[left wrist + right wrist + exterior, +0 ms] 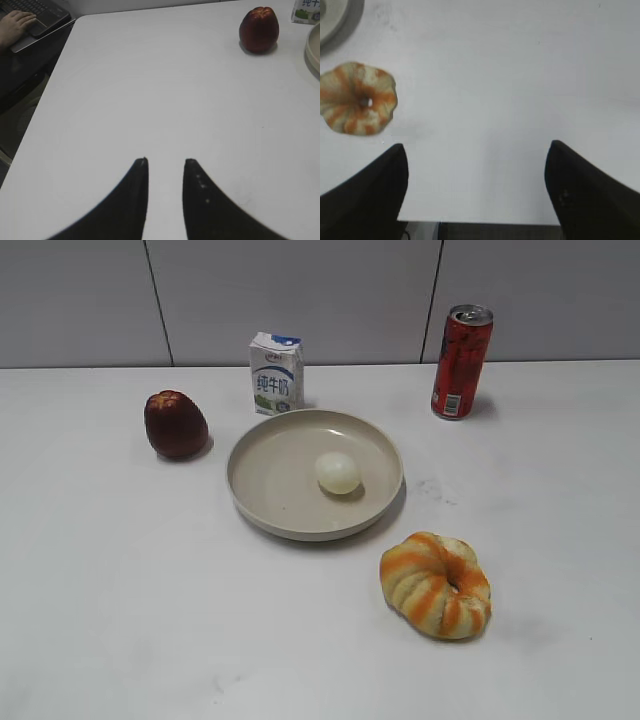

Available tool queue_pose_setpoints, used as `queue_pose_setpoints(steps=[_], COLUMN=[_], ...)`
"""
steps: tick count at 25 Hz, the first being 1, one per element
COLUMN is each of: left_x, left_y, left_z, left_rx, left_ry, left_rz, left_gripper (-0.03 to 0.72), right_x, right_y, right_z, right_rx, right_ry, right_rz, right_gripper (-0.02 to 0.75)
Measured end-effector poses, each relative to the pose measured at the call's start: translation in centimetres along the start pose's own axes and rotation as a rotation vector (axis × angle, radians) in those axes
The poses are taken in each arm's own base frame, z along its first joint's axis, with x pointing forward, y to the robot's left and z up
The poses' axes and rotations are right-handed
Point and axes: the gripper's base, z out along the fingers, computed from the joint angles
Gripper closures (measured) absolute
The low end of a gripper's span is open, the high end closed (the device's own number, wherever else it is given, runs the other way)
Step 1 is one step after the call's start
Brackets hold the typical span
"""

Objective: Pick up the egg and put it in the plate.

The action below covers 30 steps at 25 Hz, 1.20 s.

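The egg (pixel 338 472), a small pale cream oval, lies inside the plate (pixel 280 470), right of its middle. The plate is a wide beige dish at the table's centre. Its rim also shows at the right edge of the left wrist view (pixel 314 55) and in the top left corner of the right wrist view (pixel 335 15). Neither gripper appears in the exterior view. My left gripper (pixel 165 161) is empty with a narrow gap, over bare table left of the plate. My right gripper (pixel 475 145) is wide open and empty near the table's front edge.
A striped orange-and-cream bread ring (pixel 436 585) lies in front of the plate to the right and shows in the right wrist view (pixel 356 97). A red apple (pixel 175 425) sits left of the plate, a milk carton (pixel 276 373) behind it, a red can (pixel 461 361) at the back right.
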Motion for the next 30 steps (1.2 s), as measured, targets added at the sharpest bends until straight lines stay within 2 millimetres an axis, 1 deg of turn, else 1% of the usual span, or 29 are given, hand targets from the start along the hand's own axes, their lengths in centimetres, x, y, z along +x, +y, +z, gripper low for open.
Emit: queue_pose_setpoints(steps=[4,7,10,12,14,16,18,22,30], left_x=[0.0,0.0,0.0,0.0,0.0,0.0,0.0,0.0,0.0], left_y=[0.0,0.0,0.0,0.0,0.0,0.0,0.0,0.0,0.0], left_z=[0.0,0.0,0.0,0.0,0.0,0.0,0.0,0.0,0.0], left_rx=[0.0,0.0,0.0,0.0,0.0,0.0,0.0,0.0,0.0], left_ry=[0.0,0.0,0.0,0.0,0.0,0.0,0.0,0.0,0.0], left_rz=[0.0,0.0,0.0,0.0,0.0,0.0,0.0,0.0,0.0], left_gripper=[0.505,0.505,0.505,0.505,0.505,0.505,0.505,0.505,0.505], right_x=[5.6,9.8,13.1,15.0,16.8,18.1,18.7,19.1,19.1], right_y=[-0.6,-1.1,-1.4,-1.6,-1.8,-1.9,-2.0,-2.0,-1.6], right_z=[0.0,0.0,0.2,0.4,0.6,0.9,0.8,0.8,1.0], right_rx=[0.003,0.0,-0.006,-0.011,-0.015,-0.018,-0.022,-0.036,-0.075], right_ry=[0.025,0.003,-0.048,-0.083,-0.116,-0.142,-0.183,-0.271,-0.284], right_rz=[0.014,0.019,0.022,0.024,0.025,0.027,0.022,-0.01,-0.03], right_gripper=[0.106,0.115,0.124,0.126,0.136,0.141,0.144,0.145,0.145])
